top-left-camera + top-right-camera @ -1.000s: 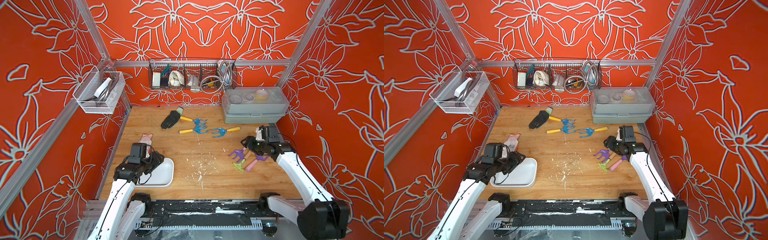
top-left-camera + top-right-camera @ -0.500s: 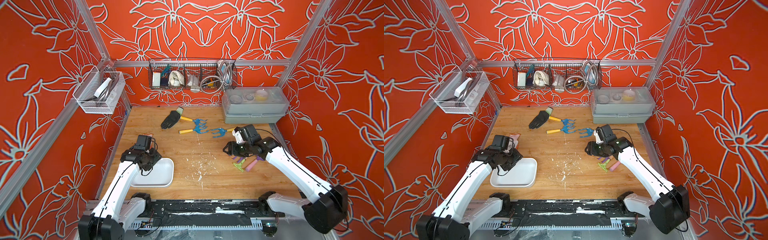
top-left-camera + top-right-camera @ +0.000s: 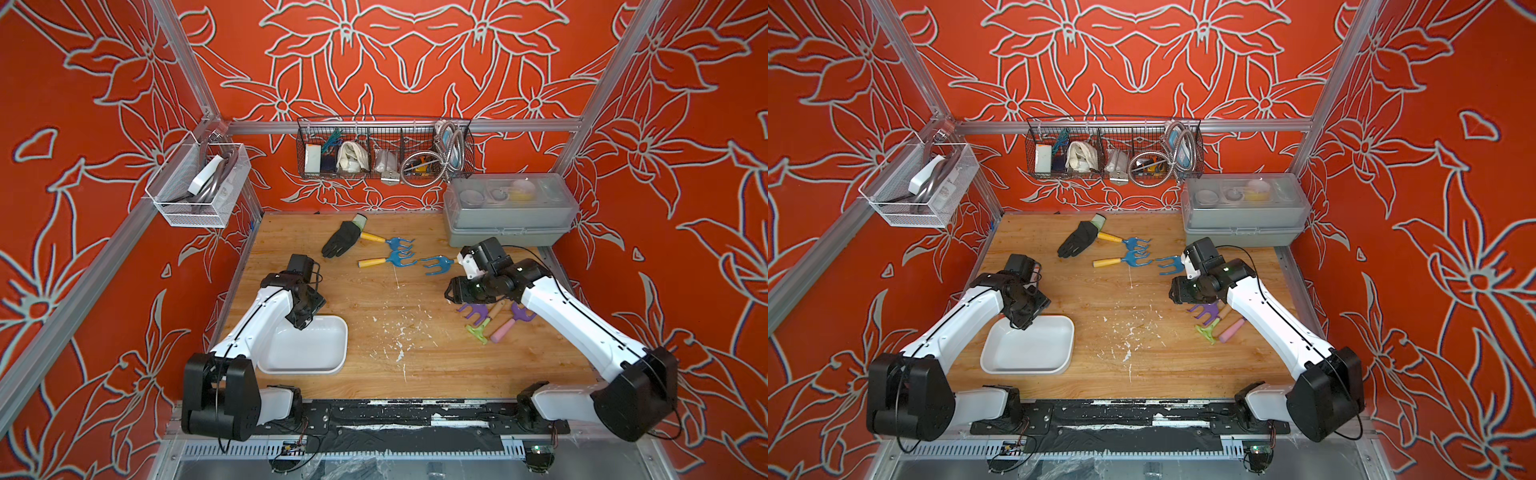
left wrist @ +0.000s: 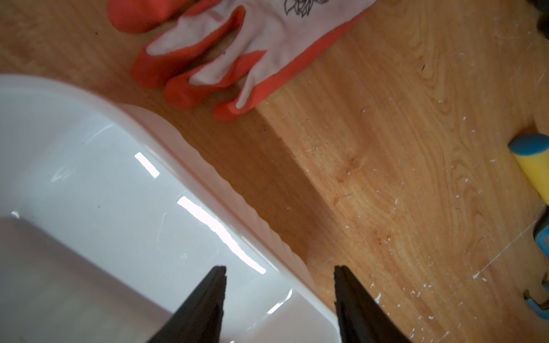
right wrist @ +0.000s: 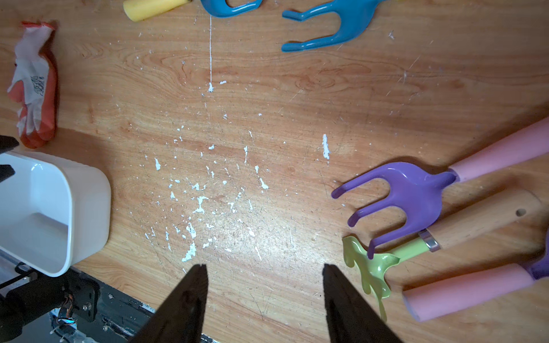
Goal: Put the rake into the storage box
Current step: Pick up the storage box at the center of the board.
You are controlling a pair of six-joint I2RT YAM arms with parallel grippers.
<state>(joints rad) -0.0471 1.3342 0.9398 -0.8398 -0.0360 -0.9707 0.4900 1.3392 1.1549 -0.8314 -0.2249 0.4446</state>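
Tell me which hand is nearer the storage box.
Left. The left hand hangs over an edge of the storage box; the right hand is beside the purple rake.

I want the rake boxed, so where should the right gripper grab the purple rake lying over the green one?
Probably its pink handle, from above, jaws across it: it lies flat with table showing either side, while the forked head overlaps the green rake.
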